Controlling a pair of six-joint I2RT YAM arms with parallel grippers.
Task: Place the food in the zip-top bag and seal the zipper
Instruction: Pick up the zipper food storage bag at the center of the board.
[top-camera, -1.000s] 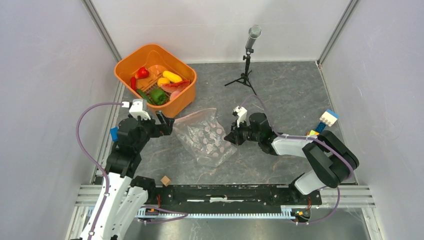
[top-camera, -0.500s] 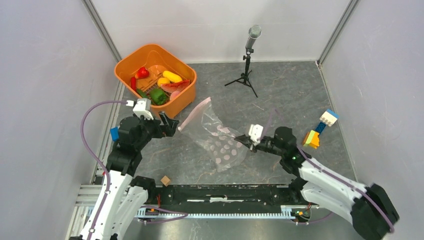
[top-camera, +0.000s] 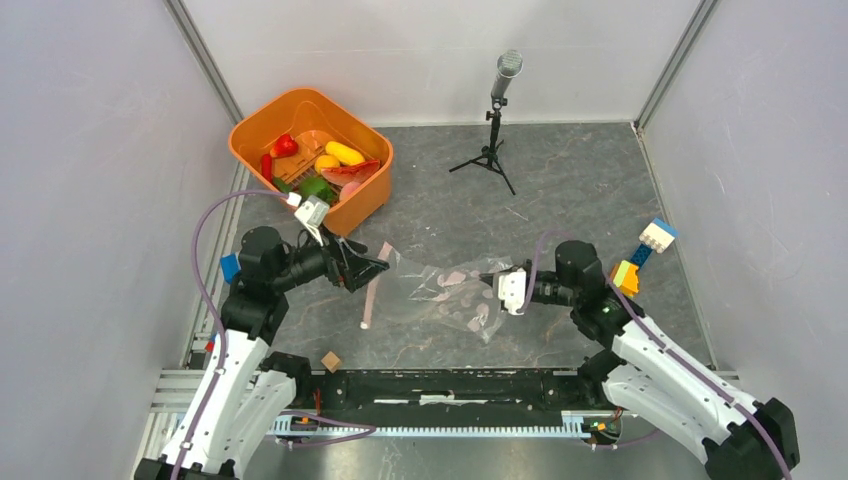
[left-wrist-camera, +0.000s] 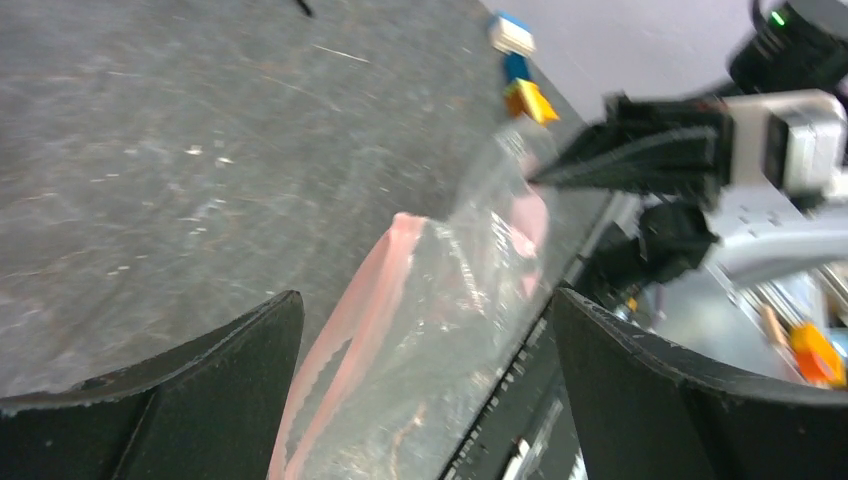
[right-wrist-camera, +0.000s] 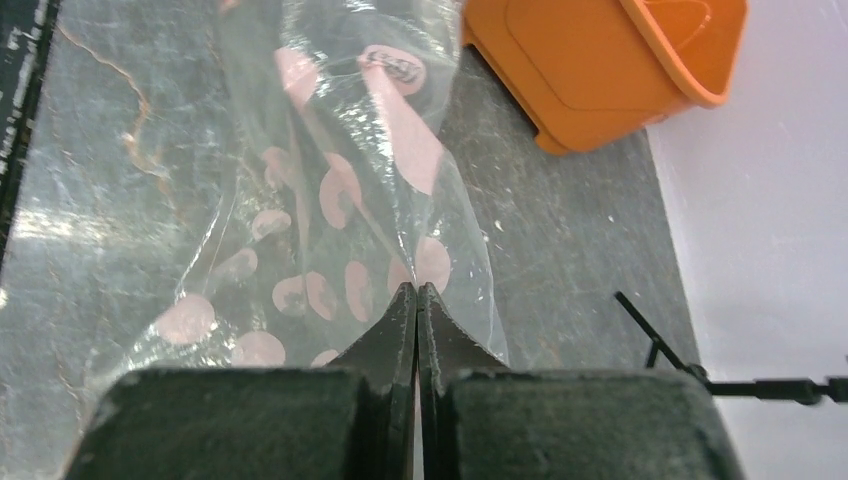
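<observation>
Food (top-camera: 320, 170) lies in the orange basket (top-camera: 262, 115) at the table's (top-camera: 560, 180) far left, none of it bagged yet. Nearer, our left pincer (top-camera: 366, 274) stands with jaws wide apart at the pink zipper (top-camera: 372, 295) of the zip-top bag (top-camera: 445, 290), which hangs in the air above mid-table. Our right pincer (top-camera: 492, 281) is clamped on the bag's right end; we should hold that end taut while the left takes one lip only, so the mouth gapes.

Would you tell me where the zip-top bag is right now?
In the top view, the zip-top bag is at the centre: the right gripper pinches its right end, and its pink zipper edge faces the open left gripper.
</observation>
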